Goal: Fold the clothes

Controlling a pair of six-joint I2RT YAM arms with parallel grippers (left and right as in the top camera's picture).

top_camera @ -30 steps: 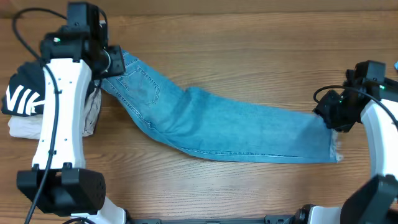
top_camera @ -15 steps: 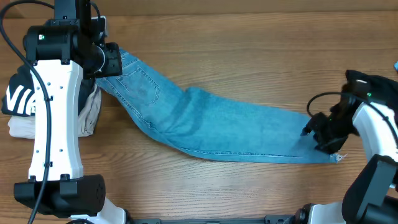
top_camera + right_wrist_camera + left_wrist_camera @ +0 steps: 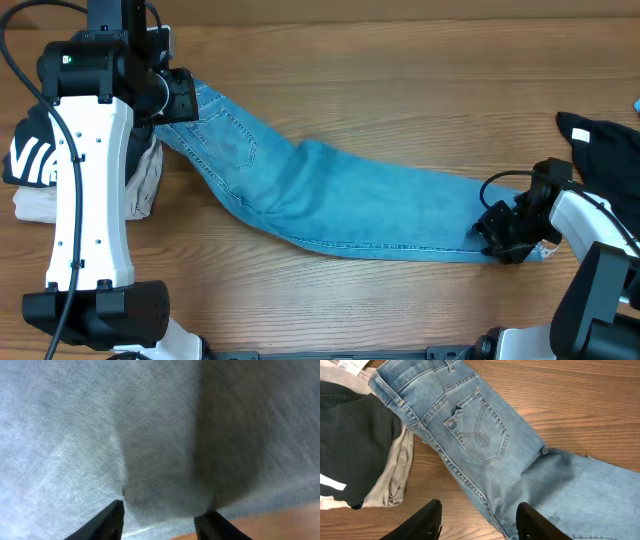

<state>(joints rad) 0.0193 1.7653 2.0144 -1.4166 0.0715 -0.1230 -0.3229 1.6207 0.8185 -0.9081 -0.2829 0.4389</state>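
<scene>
I see the jeans [image 3: 350, 205] stretched across the table [image 3: 400, 90], waistband upper left, hem lower right. My left hand [image 3: 479, 517] is spread over the waistband end. My right hand [image 3: 162, 517] is also spread, low on the denim at the hem. Clothes pile [image 3: 30, 175] at far left.

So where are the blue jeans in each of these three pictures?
Overhead: jeans stretch from upper left to lower right.
Left wrist: jeans fill middle and right, back pocket central.
Right wrist: jeans fill nearly the whole frame.
Shared landmark: the wooden table, showing beside the jeans in all three.
</scene>
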